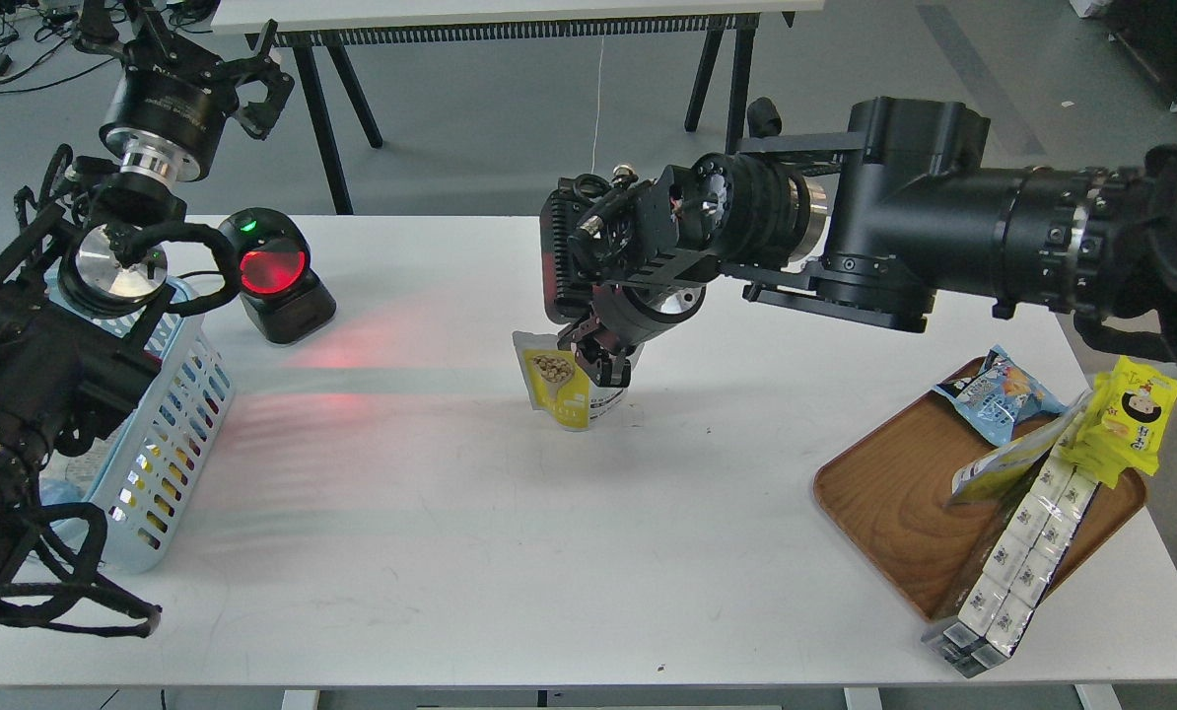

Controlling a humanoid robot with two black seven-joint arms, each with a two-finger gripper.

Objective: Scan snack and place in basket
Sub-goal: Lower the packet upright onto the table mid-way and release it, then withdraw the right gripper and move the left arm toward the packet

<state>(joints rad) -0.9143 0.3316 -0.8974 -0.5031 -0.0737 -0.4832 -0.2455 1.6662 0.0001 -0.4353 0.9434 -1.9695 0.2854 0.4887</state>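
Left arm (17, 394) raised, hand (253, 84) idle.

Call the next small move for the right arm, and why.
Probably carry the snack left toward the scanner, printed face turned to its red window. The right end effector holds the pouch by its top edge above mid-table, well short of the scanner, which glows red and casts light across the table. The basket comes after.

Black jointed arms, silver rings, looping cables

A black scanner (275, 279) glows red; a wooden tray (894, 498) holds a blue bag (998, 392).
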